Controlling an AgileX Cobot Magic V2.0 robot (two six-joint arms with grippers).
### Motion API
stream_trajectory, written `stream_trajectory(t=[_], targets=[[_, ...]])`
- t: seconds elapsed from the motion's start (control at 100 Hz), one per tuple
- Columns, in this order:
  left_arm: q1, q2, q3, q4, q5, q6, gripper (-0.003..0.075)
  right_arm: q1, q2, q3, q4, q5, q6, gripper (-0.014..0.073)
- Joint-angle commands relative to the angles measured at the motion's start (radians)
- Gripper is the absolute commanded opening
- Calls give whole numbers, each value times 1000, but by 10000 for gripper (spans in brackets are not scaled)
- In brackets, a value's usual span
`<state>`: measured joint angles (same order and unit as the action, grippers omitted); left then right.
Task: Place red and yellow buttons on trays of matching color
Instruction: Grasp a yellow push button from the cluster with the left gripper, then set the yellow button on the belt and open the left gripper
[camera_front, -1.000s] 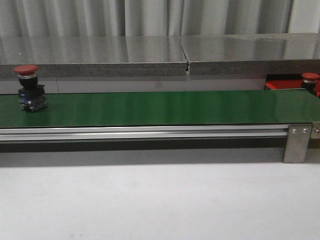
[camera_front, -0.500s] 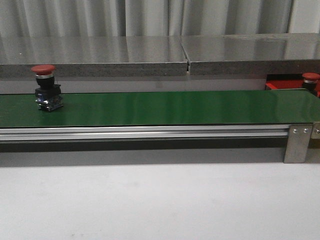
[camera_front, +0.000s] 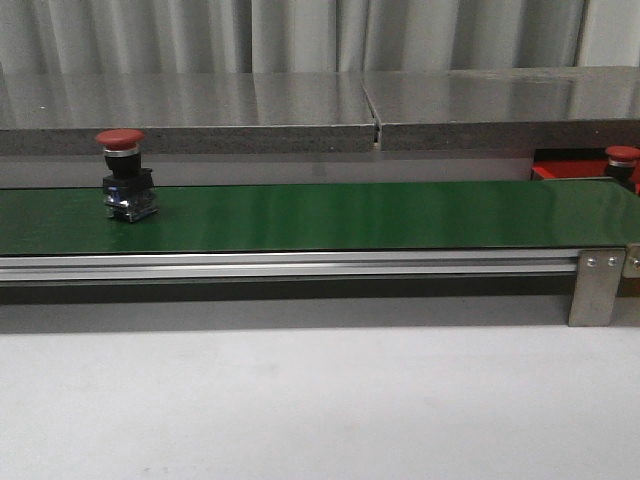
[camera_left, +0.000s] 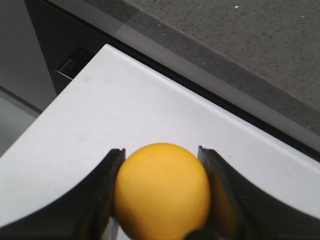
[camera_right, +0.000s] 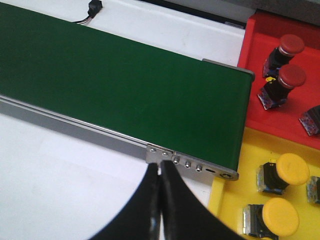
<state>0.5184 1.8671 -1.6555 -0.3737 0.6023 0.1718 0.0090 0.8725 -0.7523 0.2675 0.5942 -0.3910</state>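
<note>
Red button (camera_front: 127, 183): stood upright on the green belt (camera_front: 330, 214), toward its left end, touched by neither gripper. Flat red cap over a narrower dark body with a pale, shiny base. Judged light, rigid and top-heavy; the smooth cap would likely slip, so the squarer body below it looked the better place to grip.

Yellow button (camera_left: 162, 192): gripped by the body below the cap between the fingers of the left gripper (camera_left: 161, 200), above a white table (camera_left: 150, 110). The glossy dome would probably have given a poor hold.

Right gripper (camera_right: 160, 200): fingers pressed together, holding nothing, poised over the belt's metal end bracket (camera_right: 192, 164).

Red tray (camera_right: 255, 65): beyond the belt's right end, with red buttons in it. Yellow tray (camera_right: 232, 200): directly beside it, holding yellow buttons.

Surface: belt smooth, slightly shiny, edged by an aluminium rail (camera_front: 290, 265). Room: grey stone-like ledge (camera_front: 300, 110) behind the belt, pale curtain (camera_front: 300, 35) beyond.
</note>
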Motion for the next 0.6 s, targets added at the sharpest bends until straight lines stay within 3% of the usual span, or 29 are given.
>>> stream_trajectory(t=[0.0,0.29,0.59], targets=[[-2,-135,49,-65,-50,-3,-19,1,-15,-24,5,-60,-10,-68],[-87,-338,310,-60,-36,52,-19,1,-15,-24,5,-60,-10,-68],[-195,-337,431,-52,-72,52,-19,1,-15,-24,5,-60,-10,-68]])
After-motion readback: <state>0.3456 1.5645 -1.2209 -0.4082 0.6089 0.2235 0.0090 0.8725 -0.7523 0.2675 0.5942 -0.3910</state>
